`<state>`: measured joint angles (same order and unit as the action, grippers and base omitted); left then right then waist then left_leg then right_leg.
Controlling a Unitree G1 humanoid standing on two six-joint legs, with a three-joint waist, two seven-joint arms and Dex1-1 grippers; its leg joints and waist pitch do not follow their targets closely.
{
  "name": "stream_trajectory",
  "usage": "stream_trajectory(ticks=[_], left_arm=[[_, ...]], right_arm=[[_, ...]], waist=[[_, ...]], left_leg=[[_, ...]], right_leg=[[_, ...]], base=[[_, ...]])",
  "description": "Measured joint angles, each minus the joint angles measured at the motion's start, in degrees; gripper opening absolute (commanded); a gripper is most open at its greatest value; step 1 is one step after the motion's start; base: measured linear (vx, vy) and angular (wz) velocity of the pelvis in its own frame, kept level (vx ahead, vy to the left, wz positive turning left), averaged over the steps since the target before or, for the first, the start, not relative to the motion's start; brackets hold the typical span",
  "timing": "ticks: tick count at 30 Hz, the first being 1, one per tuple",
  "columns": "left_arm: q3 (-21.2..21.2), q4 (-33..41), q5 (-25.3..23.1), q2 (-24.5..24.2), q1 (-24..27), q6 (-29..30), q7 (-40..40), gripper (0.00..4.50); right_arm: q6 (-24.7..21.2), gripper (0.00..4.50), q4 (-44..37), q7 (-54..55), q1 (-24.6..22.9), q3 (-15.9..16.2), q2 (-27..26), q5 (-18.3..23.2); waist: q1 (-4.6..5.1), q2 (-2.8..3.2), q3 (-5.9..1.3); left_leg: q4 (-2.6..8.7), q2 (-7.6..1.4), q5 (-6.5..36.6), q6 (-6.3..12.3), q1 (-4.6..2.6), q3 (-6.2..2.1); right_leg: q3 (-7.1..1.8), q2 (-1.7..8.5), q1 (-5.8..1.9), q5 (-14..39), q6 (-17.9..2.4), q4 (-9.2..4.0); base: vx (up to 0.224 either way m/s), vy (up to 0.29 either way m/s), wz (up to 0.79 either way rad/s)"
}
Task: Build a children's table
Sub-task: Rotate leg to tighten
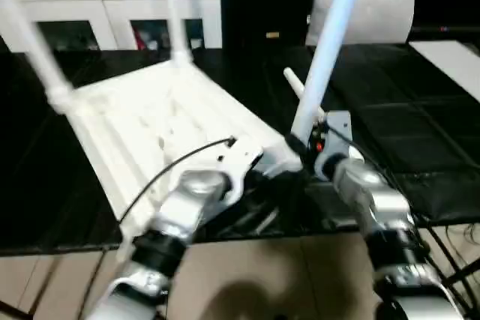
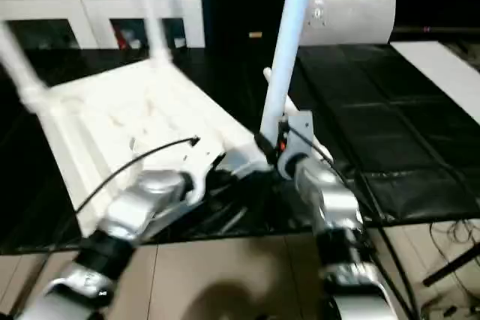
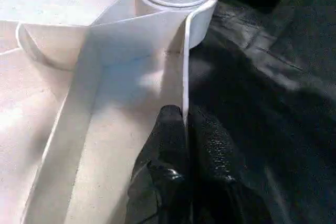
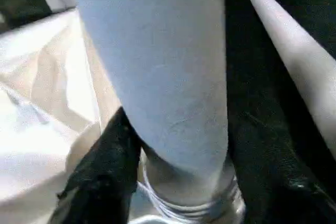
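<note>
Three legs stand in corner holes of the upside-down tabletop [image 1: 150,125]; one leg [image 1: 298,86] lies loose; right hand [image 4: 178,171] grips the near leg [image 1: 330,43]; left hand [image 3: 185,129] pinches the tabletop's edge.

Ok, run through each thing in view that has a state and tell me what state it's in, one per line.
Tabletop: upside down, ribbed underside up.
Two far legs: standing upright in their corner sockets.
Near leg: upright at the near corner socket, threaded end at the socket's mouth.
Fourth leg: lying loose on the black surface.
Left gripper: jaws shut on the tabletop's rim.
Right gripper: jaws around the near leg.
</note>
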<state>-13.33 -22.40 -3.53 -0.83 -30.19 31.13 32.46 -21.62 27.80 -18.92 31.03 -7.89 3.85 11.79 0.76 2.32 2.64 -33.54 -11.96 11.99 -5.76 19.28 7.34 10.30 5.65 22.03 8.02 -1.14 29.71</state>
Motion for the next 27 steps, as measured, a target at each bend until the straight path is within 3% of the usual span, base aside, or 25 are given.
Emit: stream_trajectory(ticks=[5,7,10,14,18,23,27], left_arm=[[-1.91,0.88,-0.72,-1.76,-0.09,-1.63,1.79,0.00],[-2.44,0.98,-0.66,-2.72,-0.15,-3.02,3.12,0.00],[-2.80,1.16,-0.74,-4.02,-0.40,-3.87,4.03,0.00],[-4.60,1.40,-0.78,-7.49,-0.65,-6.59,8.23,0.00],[-5.59,1.46,-0.65,-11.13,-0.83,-8.92,13.32,0.00],[-7.18,1.49,-0.57,-14.85,-0.79,-11.79,19.01,0.00],[-8.92,1.53,0.14,-19.35,-0.54,-16.61,25.98,0.00]], right_arm=[[1.08,3.27,0.06,-1.40,-0.15,-0.42,0.22,0.98],[1.88,3.59,0.05,-3.03,-0.58,-0.23,1.19,1.16],[3.04,3.72,-0.29,-5.44,-1.04,-0.04,2.38,1.21],[3.44,4.11,-2.94,-14.87,-4.87,1.65,8.15,2.27],[3.23,4.43,-6.43,-24.86,-8.54,3.84,14.72,3.40],[3.44,4.43,-9.42,-33.29,-9.01,4.33,19.32,4.57],[3.67,4.06,-9.83,-40.81,-9.06,6.41,23.41,4.98]], waist=[[-0.33,0.03,-0.02],[-1.13,-0.11,-0.09],[-2.35,-0.08,-0.12],[-4.25,-0.09,-0.11],[-5.31,-0.08,-0.11],[-5.94,-0.08,-0.11],[-6.48,-0.09,-0.11]], left_leg=[[0.02,0.12,0.19,0.06,0.08,0.09],[-0.06,0.24,0.27,0.12,0.21,0.31],[0.08,0.06,0.22,0.18,0.24,0.54],[0.15,0.00,0.22,0.18,0.32,0.64],[-0.09,-0.03,0.21,0.17,0.52,0.74],[-0.29,-0.04,0.22,0.15,0.43,0.82],[-0.27,-0.04,0.22,0.15,0.30,0.83]], right_leg=[[-0.74,0.09,0.30,-0.14,-0.20,0.65],[-1.28,0.09,0.83,-0.60,-0.45,1.32],[-1.51,-0.21,1.31,-0.61,-0.54,1.85],[-1.58,-0.32,1.78,-0.24,-0.78,2.53],[-1.68,-0.30,1.95,-0.26,-0.80,2.62],[-1.79,-0.22,1.83,-0.38,-0.80,2.62],[-1.79,-0.22,1.70,-0.38,-0.78,2.62]], base=[[0.000,0.000,0.00],[0.000,0.000,0.00],[0.000,0.000,0.00],[0.000,0.000,0.00],[0.000,0.000,0.00],[0.000,0.000,0.00],[0.000,0.000,0.00]])
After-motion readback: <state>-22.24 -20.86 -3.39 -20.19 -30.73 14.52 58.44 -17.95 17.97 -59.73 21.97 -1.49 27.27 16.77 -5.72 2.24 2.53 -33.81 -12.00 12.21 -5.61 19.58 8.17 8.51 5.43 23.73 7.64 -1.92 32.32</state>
